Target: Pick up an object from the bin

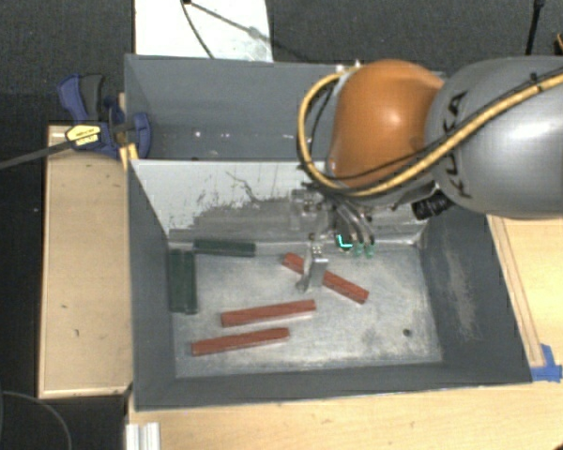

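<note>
Altogether five bars lie in the grey bin (469,345): three reddish-brown, two dark green. The end effector (314,272) stands over the left end of the tilted reddish-brown bar (347,289) near the middle; clenched or released, I cannot tell. The other two reddish-brown bars (267,314) lie nearer the front, and the dark green bars (181,281) make an L at the left.

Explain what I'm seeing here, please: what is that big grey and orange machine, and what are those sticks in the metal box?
That is a robot arm, grey with an orange cover, reaching in from the right. The one camera looks down into a grey metal bin. On its floor lie two red-brown bars, two dark green bars at the left, and a tilted red-brown bar near the middle. The arm's tip is down at that tilted bar; whether it grips it cannot be seen.
</note>
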